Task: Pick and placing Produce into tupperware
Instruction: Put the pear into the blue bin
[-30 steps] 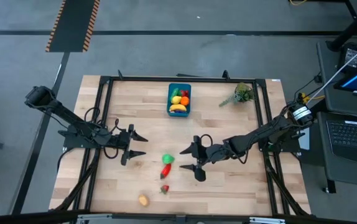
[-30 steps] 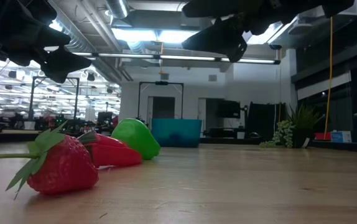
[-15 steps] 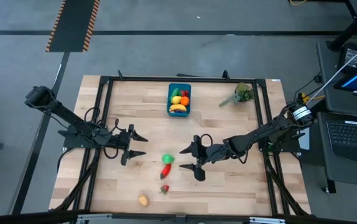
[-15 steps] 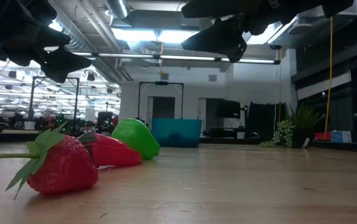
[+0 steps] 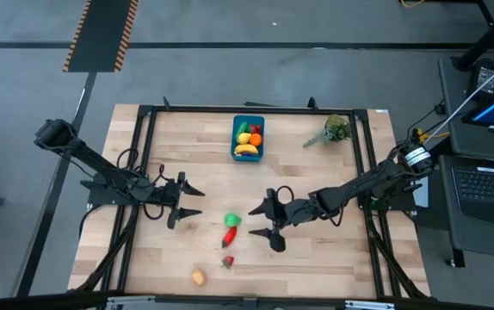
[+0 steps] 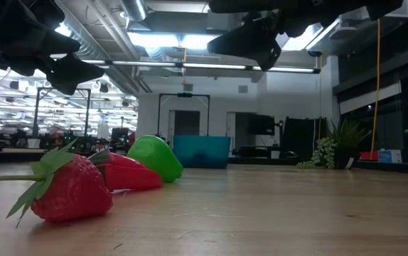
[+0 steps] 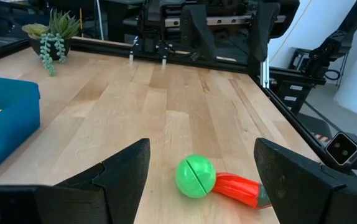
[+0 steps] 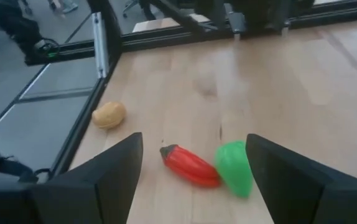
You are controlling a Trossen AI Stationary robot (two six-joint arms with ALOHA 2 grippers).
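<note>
Overhead, table-level and both wrist cameras share the red pepper point(image 5: 229, 235).

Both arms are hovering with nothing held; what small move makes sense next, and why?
Probably lower the right pincer onto the green toy, which lies just beside it. Both pincers are open and empty, the green toy, red pepper, strawberry and a yellowish piece lie loose, and the tupperware holds only some produce. The left pincer waits farther off.
</note>
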